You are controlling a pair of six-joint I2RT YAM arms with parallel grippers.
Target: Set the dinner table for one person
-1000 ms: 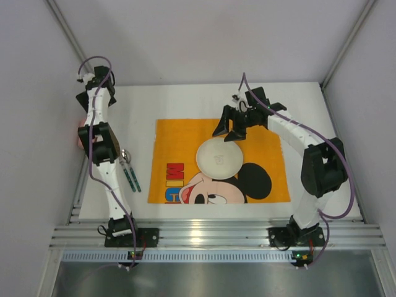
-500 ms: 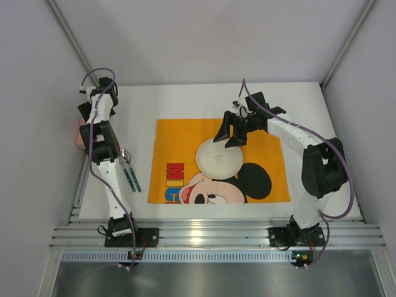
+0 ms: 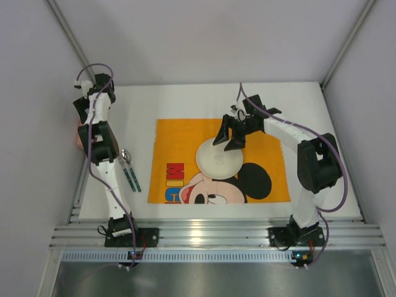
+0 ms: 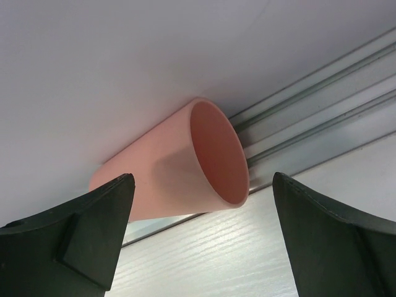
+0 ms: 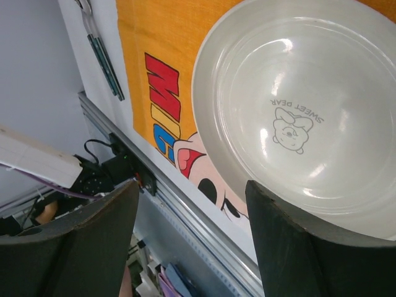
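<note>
The white dinner table (image 3: pixel 185 99) carries an orange cartoon-mouse placemat (image 3: pixel 179 139) with a white plate (image 3: pixel 218 159) on it. My right gripper (image 3: pixel 230 137) hangs open and empty over the plate's far rim. In the right wrist view the plate (image 5: pixel 297 117) lies just beyond my open gripper (image 5: pixel 192 247). A pink cup (image 4: pixel 185 167) lies on its side against the left wall and rail. My left gripper (image 4: pixel 201 247) is open, and the cup sits between and just ahead of its fingers without touching them. In the top view the cup (image 3: pixel 78 138) is mostly hidden behind the left arm.
A spoon and a second utensil with green handles (image 3: pixel 130 176) lie on the table left of the placemat, and show in the right wrist view (image 5: pixel 105 62). Aluminium rails (image 4: pixel 309 124) edge the table. Grey walls close in the left, back and right sides.
My left wrist has swung a little toward the left wall and the cup. My right gripper has turned and shifted slightly over the plate's far rim. The plate has not moved.
</note>
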